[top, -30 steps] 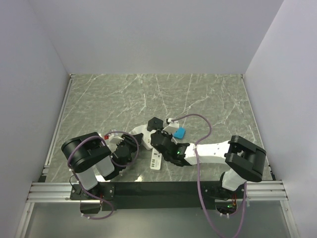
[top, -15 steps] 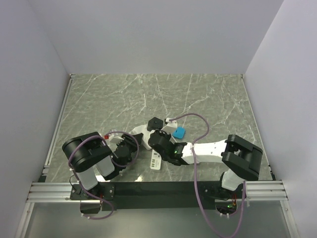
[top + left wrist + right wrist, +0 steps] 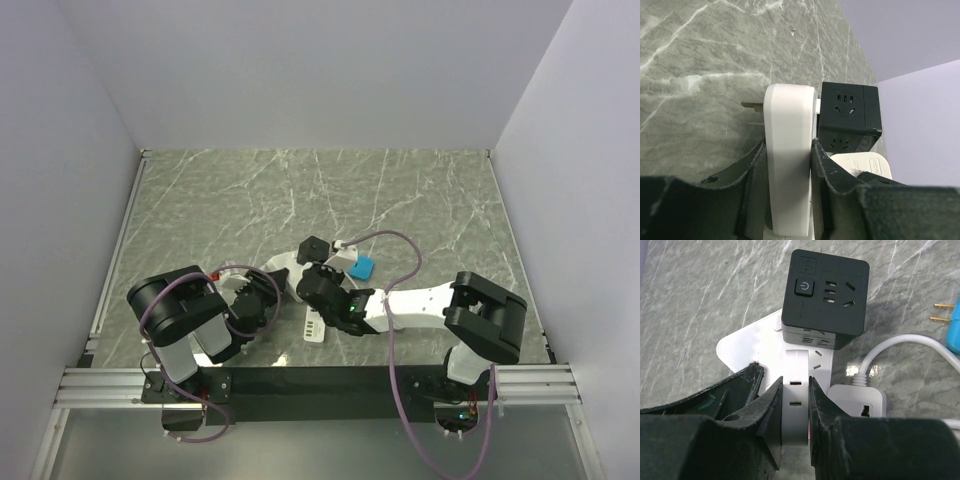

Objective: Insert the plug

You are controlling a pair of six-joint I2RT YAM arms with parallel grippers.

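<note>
Plug: we take it to be the narrow white piece in the right claw; the socket adapter is a rounded white body held flat just beneath the black cube socket (image 3: 849, 112), with its flat metal prongs (image 3: 752, 105) pointing away from the cube, bare and in no socket. Left claw (image 3: 789, 155) is clenched on the adapter, one finger pressed to each broad face. Right claw (image 3: 795, 390), seen from its own wrist camera, is clamped tight on a narrow white slotted piece (image 3: 796, 365) that runs up to the underside of the cube; we take this to be the plug. The cube shows a power button and socket holes on its upper face, and a flat white plate (image 3: 747, 342) pokes out from under it on the left-arm side. Nearer the arm bases than the cube lies a white socket block (image 3: 860, 400), and a white cable (image 3: 890, 347) curves away from it. Right of the cube, apart from it, a blue plug (image 3: 954, 335) lies on the tabletop (image 3: 250, 190) with two brass prongs (image 3: 940, 312) pointing toward the cube. In the overhead view a white power strip (image 3: 317, 326) lies flat between the cube and the arm bases, beside the right arm, and both claws meet just on the near side of the cube.
</note>
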